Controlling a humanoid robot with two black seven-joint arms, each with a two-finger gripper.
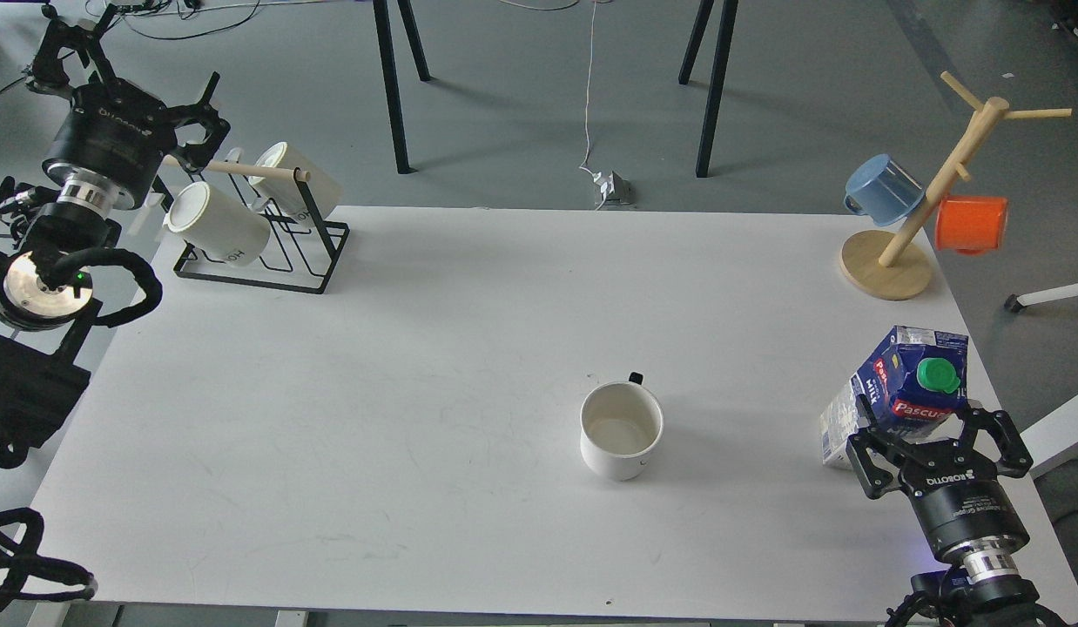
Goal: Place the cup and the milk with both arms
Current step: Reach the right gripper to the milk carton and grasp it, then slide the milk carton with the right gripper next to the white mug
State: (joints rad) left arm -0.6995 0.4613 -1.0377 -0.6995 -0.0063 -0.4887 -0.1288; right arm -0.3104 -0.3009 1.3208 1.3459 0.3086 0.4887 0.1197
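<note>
A white cup (621,429) stands upright and empty near the middle of the white table (417,348), handle to the far side. A blue milk carton (896,383) with a green cap stands upright near the right edge. My right gripper (922,416) is closing, with one finger on each side of the carton's lower part; I cannot tell whether the fingers touch it. My left gripper (130,74) is open and empty at the far left, above the floor just behind the table's back left corner, beside a black wire rack (282,261).
The wire rack holds two white mugs (217,225) on their sides at the back left corner. A wooden mug tree (887,261) with a blue mug (883,187) and an orange mug (970,224) stands at the back right. Black table legs stand beyond.
</note>
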